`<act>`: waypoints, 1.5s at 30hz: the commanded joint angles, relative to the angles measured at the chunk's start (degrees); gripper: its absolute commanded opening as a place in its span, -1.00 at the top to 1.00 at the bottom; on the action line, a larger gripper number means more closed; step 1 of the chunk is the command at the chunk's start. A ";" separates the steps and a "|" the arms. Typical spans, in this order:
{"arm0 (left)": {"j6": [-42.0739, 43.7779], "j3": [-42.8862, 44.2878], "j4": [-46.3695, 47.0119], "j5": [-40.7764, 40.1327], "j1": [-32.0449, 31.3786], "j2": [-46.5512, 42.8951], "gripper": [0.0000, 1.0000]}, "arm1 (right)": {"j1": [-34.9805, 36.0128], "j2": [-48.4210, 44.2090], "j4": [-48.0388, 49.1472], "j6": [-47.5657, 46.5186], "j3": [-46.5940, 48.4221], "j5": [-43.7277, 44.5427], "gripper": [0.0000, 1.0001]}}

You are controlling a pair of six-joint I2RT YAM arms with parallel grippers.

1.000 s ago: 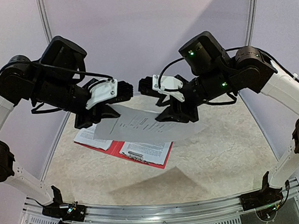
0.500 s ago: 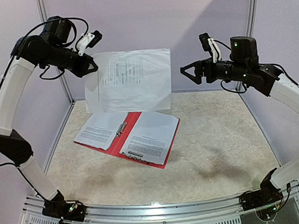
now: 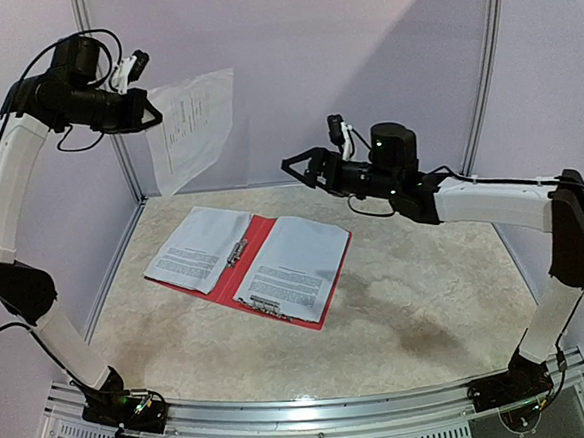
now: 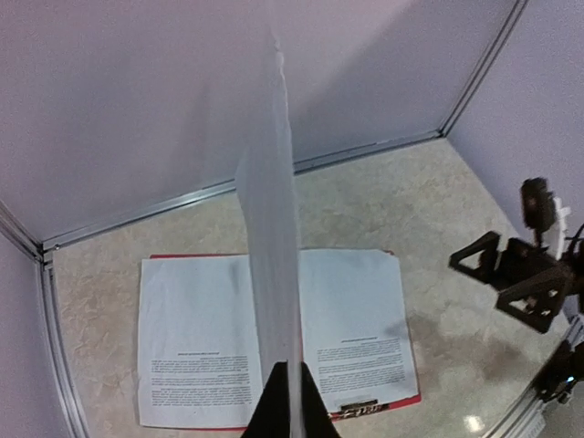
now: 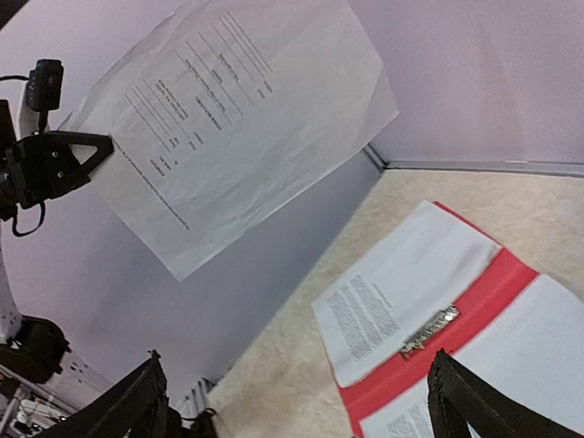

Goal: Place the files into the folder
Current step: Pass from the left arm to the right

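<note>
The sheet (image 3: 195, 125) has swung left and turned edge-on. The right pincer (image 3: 292, 168), jaws spread, has dropped away; the left pincer (image 3: 153, 115) clamps the sheet aloft (clear of the open folder (image 3: 257, 243) on the table (image 3: 428, 300)).

Right wrist view: right gripper (image 5: 297, 360) fingers (image 5: 137, 406) cropped by the bottom edge, folder (image 5: 484, 297) beyond them running out of frame | Left wrist view: held sheet (image 4: 274, 274) stands edge-on above the left gripper (image 4: 290, 401), print unseen, masking the folder's spine ahead of the fingertips | Top view: text on filed pages (image 3: 199, 248) too small to read.
</note>
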 commanded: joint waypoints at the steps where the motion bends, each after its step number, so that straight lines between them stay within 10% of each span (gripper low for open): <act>1: -9.18 3.22 4.08 8.45 1.20 -2.73 1.00 | 3.66 7.17 17.55 10.96 6.84 0.99 -0.97; 14: -9.99 6.85 7.02 12.13 1.38 -3.02 1.00 | 11.58 27.46 32.59 33.20 26.74 3.67 -0.98; 28: -10.77 3.53 8.36 16.13 0.27 -4.25 1.00 | 11.45 34.78 34.33 37.38 38.29 8.14 -0.97; 35: -11.30 -0.70 9.21 17.82 -0.34 -4.80 1.00 | 10.05 38.25 38.87 40.94 43.01 8.57 -0.48; 45: -12.64 -1.57 12.23 21.15 -0.70 -4.27 1.00 | 9.40 39.01 37.65 43.26 43.58 8.92 -0.39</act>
